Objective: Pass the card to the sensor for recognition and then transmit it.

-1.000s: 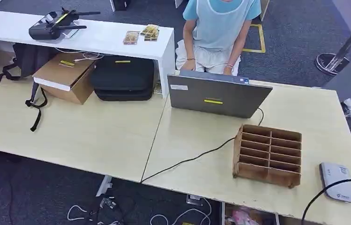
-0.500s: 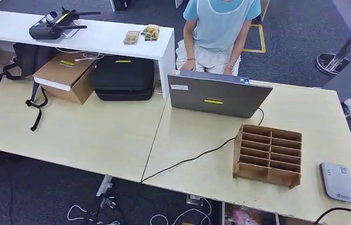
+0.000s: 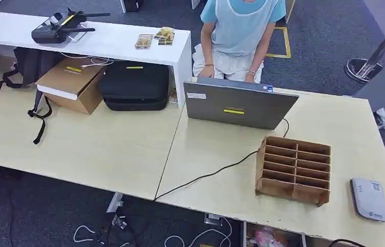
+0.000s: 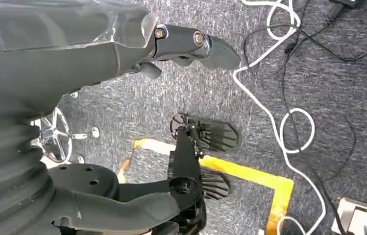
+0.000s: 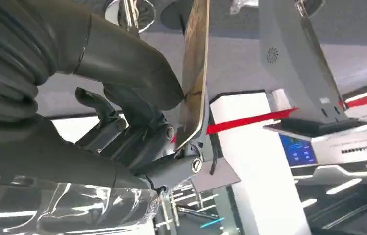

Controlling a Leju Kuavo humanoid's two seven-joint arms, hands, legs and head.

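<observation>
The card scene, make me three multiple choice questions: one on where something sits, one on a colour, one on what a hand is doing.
1. Where is the wooden rack?
A. on the floor
B. on the desk between laptop and grey sensor
C. on the white shelf

2. What colour is the person's top?
A. red
B. black
C. light blue

3. What is the right hand doing?
A. pinching a card
B. hanging with nothing in it
C. pressing the laptop

Answers: B, the head view shows it there; C, the head view shows it; A, the thumb presses the card in the right wrist view.
</observation>
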